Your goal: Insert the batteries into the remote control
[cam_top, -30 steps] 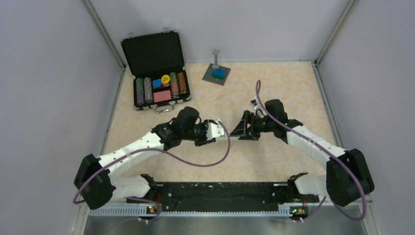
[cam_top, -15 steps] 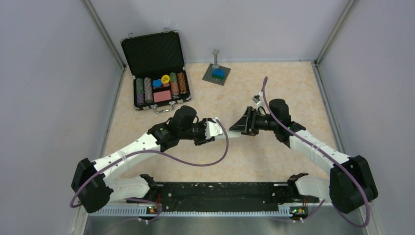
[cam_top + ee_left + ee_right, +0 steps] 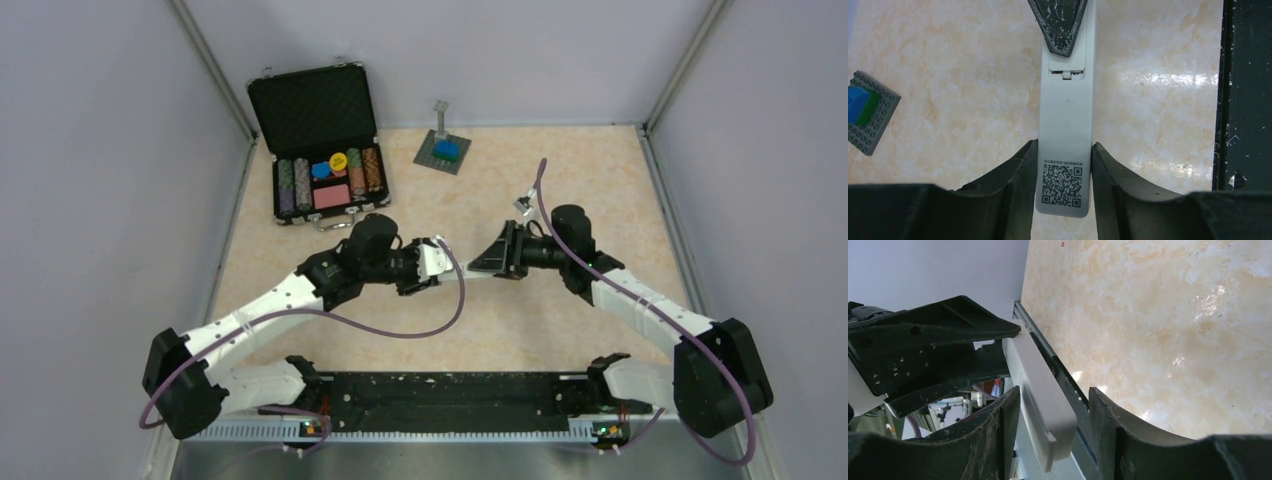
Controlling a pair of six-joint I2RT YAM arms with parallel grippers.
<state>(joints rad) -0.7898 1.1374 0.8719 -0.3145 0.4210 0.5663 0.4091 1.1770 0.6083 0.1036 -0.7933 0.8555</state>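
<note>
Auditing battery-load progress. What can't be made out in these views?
1) Batteries: in no view; the remote control's compartment end lies under a right finger in the left wrist view.
2) Display face: turned away from both wrist cameras.
3) Whether the right gripper clamps: right wrist view shows a gap beside one finger.
4) Top external: remote a sliver, too small for detail.

Black QR code (image 3: 1062, 186) on the plain white back of the remote control (image 3: 1066, 115), at the end nearest the left wrist camera, one short line of tiny print directly above the code, too small to read
</note>
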